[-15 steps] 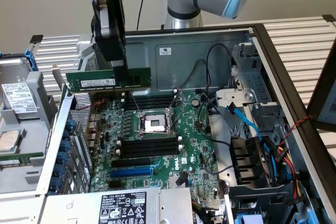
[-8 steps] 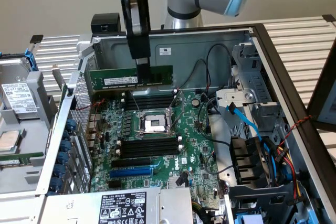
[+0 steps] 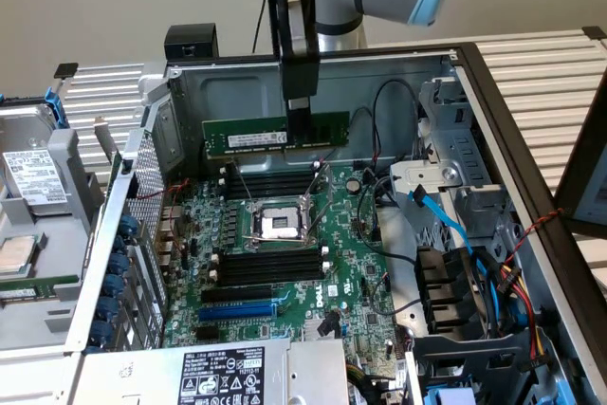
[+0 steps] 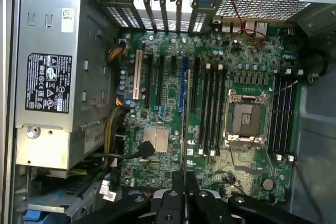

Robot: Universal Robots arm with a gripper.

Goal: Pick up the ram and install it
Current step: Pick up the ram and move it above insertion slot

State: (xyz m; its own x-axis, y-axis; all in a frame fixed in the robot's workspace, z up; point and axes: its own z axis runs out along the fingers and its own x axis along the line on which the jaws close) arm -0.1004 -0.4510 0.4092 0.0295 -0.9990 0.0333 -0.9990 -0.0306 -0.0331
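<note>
claw clamped near mid-length on the ram, level above the motherboard

Ram: green, white label. Motherboard: green. Memory slots: black. Expansion slot: blue. Data cable: light blue. Power supply: grey, black label.

Long green ram, horizontal, aloft
</note>
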